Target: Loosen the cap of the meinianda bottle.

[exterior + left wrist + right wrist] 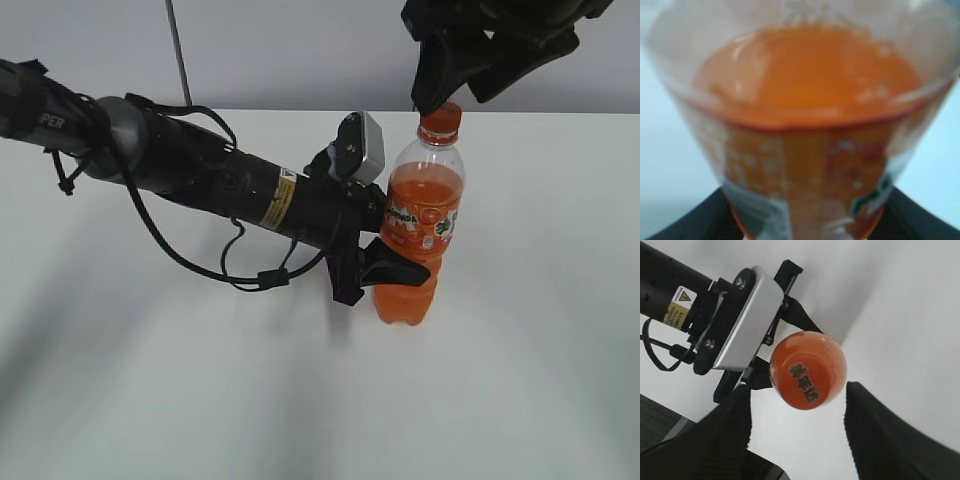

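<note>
**Bottle clamped, cap not yet gripped**

Right gripper [797, 427] hangs above, jaws spread either side of the cap [808, 370], clear of it. Left gripper [392, 262] is closed around the meinianda bottle [417, 232] at label height. Bottle stands upright on white table [520, 380].

Open gap around the cap [808, 370] between right hand [797, 427] fingers; left hand [385, 262] blocking bottle's left.

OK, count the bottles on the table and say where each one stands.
1: the meinianda bottle stands upright right of centre on the white table, gripped at its label by the left tool, with the open right tool above its cap.
</note>
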Robot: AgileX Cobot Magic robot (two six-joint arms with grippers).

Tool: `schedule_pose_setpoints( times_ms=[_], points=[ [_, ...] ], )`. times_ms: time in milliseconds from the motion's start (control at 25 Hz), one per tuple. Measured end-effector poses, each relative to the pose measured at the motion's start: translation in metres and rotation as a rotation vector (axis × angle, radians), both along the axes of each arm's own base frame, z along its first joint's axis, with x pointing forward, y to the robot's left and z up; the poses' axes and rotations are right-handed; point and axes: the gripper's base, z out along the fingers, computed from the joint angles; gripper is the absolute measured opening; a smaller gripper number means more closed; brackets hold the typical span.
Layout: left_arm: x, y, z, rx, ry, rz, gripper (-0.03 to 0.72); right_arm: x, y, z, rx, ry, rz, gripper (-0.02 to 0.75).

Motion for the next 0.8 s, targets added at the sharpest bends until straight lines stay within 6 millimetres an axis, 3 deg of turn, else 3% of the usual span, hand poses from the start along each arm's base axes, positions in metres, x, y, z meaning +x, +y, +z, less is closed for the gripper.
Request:
schedule_pose_setpoints(
  times_ms=[360,800],
  points=[
    [0.000,0.000,0.000,0.000,-0.001,0.000,0.399,0.009,0.005,-0.016,-0.023,0.041,-0.007,0.420],
    [0.000,0.000,0.000,0.008,-0.007,-0.008,0.399,0.010,0.005,-0.017,-0.024,0.043,-0.007,0.398]
  ],
)
